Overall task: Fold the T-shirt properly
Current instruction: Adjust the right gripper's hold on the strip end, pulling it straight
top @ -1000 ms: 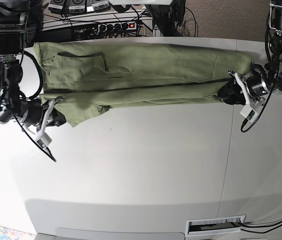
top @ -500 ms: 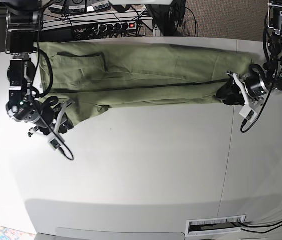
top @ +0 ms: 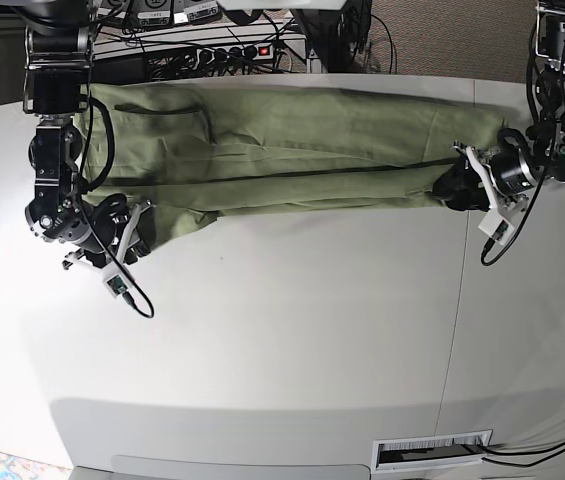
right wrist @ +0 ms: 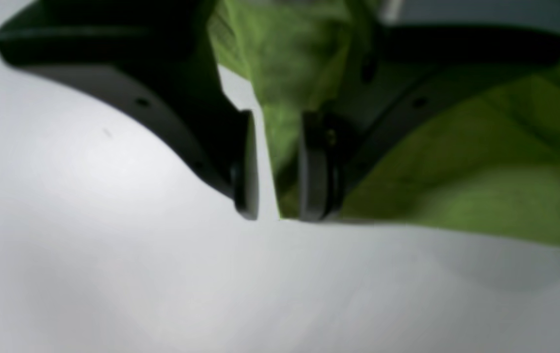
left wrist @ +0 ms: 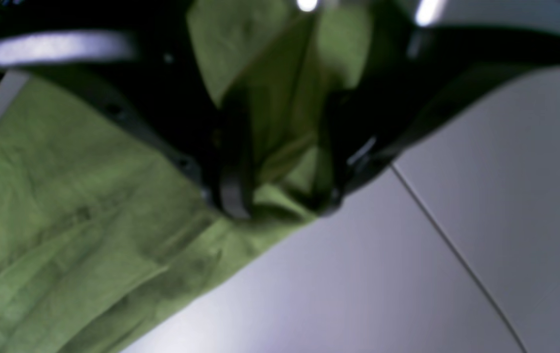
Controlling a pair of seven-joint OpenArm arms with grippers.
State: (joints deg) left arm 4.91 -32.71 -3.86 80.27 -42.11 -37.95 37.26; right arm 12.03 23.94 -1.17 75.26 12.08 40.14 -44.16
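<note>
The olive-green T-shirt (top: 292,140) lies stretched in a long band across the far side of the white table (top: 292,330). In the base view my right gripper (top: 134,228) is at the shirt's lower left corner. Its wrist view shows the right gripper (right wrist: 280,213) open, the cloth edge (right wrist: 456,186) against one finger and bare table beside the other. My left gripper (top: 454,190) sits at the shirt's right end. Up close the left gripper (left wrist: 280,208) stands partly open, straddling a bunched fold of the T-shirt (left wrist: 64,220).
A power strip (top: 232,50) and tangled cables lie behind the table's far edge. A seam (top: 457,300) runs down the table on the right. A slotted vent (top: 432,452) sits at the near edge. Each arm trails a cable (top: 132,300) onto the tabletop.
My right gripper has opened and let go of the shirt's corner, and its arm has come down a little. The left arm has stayed put.
</note>
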